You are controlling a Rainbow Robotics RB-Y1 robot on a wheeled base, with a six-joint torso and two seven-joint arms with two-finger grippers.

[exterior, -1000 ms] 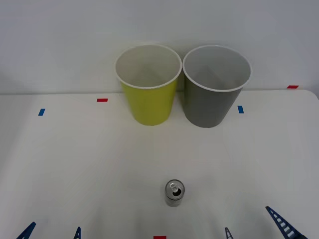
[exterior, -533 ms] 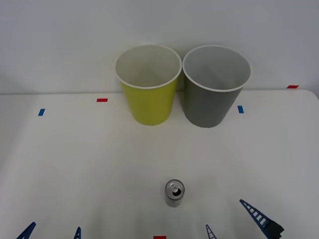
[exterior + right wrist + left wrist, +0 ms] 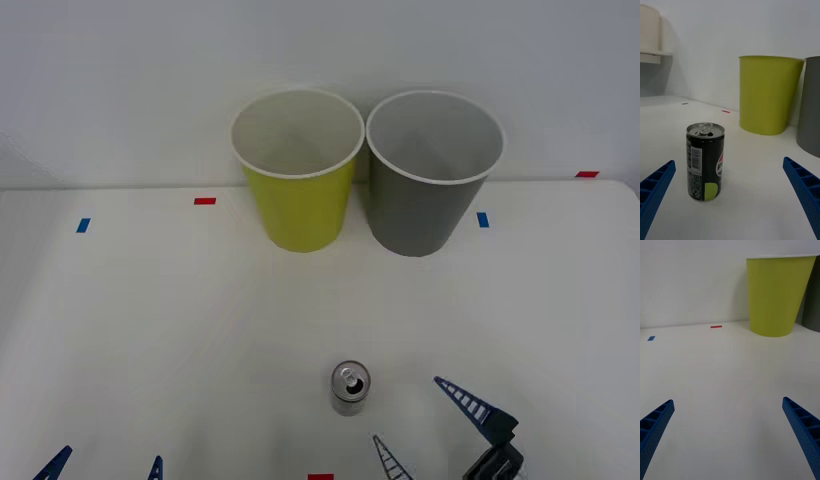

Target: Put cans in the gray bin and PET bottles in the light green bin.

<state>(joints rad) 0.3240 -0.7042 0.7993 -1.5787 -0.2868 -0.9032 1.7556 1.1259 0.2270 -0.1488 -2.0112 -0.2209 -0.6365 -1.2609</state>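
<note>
The can (image 3: 350, 387) stands upright on the white desk (image 3: 180, 320), near its front edge and about midway across, pull-tab top up. The right pincer (image 3: 428, 424) hovers low just to the can's right, its two blue ribbed fingers (image 3: 463, 398) spread wide and holding nothing; in the right wrist view the can (image 3: 705, 161) stands between and ahead of the fingertips, apart from both. Nothing lies between the pincer and the can.

Well behind the can, at the desk's far edge against the wall, the green bin (image 3: 298, 170) and the gray bin (image 3: 433, 173) stand upright side by side, rims almost touching, the green one on the left.

The left pincer (image 3: 105, 466) sits at the front left, spread and empty, well apart from the can. Small red tape (image 3: 205, 201) and blue tape (image 3: 83, 225) marks dot the desk.
</note>
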